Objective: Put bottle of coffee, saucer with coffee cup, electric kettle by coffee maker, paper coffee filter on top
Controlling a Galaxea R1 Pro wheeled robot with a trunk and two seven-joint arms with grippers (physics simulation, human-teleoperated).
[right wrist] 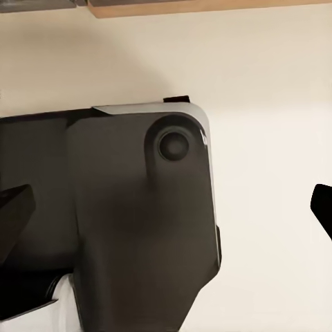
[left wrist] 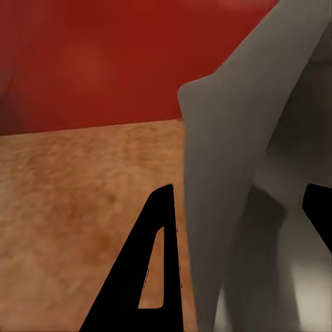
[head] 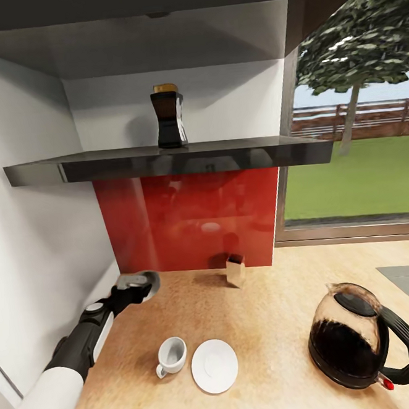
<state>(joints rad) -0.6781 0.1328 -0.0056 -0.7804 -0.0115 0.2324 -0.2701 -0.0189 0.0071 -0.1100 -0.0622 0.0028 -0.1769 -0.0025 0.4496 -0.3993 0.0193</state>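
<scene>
The jar of coffee is seen on the dark shelf, not yet moved. On the countertop the cup stands just beside the saucer, not on it; the kettle waits nearby. A small box sits by the red backsplash. The left claw is low by the red backsplash; both claws look spread.

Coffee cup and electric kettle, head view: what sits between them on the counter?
The saucer, just beside the coffee cup and apart from it. From the saucer to the electric kettle the kitchen countertop is bare, as the head view shows.
</scene>
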